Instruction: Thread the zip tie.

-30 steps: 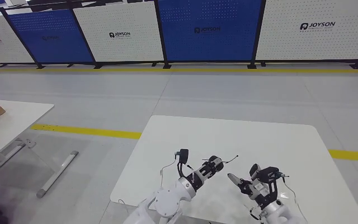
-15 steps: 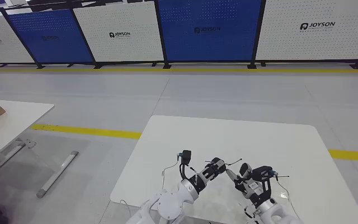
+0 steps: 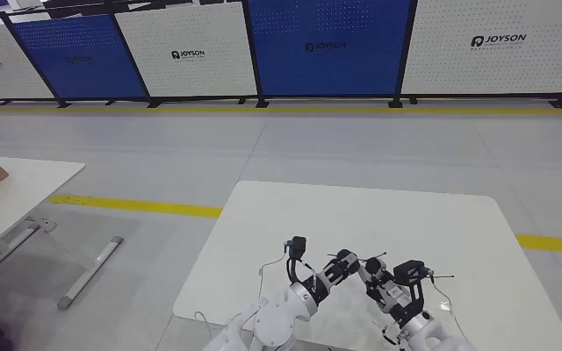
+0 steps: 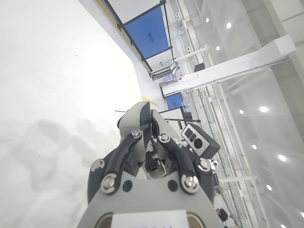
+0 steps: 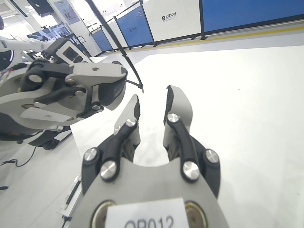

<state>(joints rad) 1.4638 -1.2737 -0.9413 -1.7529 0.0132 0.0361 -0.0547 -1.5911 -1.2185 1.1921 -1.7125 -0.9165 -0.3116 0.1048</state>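
Observation:
A thin black zip tie [image 5: 108, 30] is pinched near one end by my left gripper [image 5: 121, 79], which is shut on it. The strap rises away from that gripper, and its lower end [image 5: 141, 87] hangs just beyond the fingertips. My right gripper [image 5: 153, 94] is open, with the tie's lower end just ahead of the gap between its fingers. In the left wrist view the left gripper [image 4: 150, 113] has its fingers pressed together, and a short stretch of the zip tie [image 4: 190, 120] sticks out sideways. From above, both grippers [image 3: 347, 261] [image 3: 373, 266] are close together near the table's front edge.
The white table [image 3: 351, 211] is bare beyond the grippers. Grey floor with a yellow line [image 3: 132, 206] surrounds it, and blue and white panels [image 3: 325, 48] stand at the back. Another white table corner [image 3: 35, 180] is at far left.
The right gripper has moved left toward the left gripper. The left gripper has shifted slightly right with the zip tie, so the two are now nearly touching.

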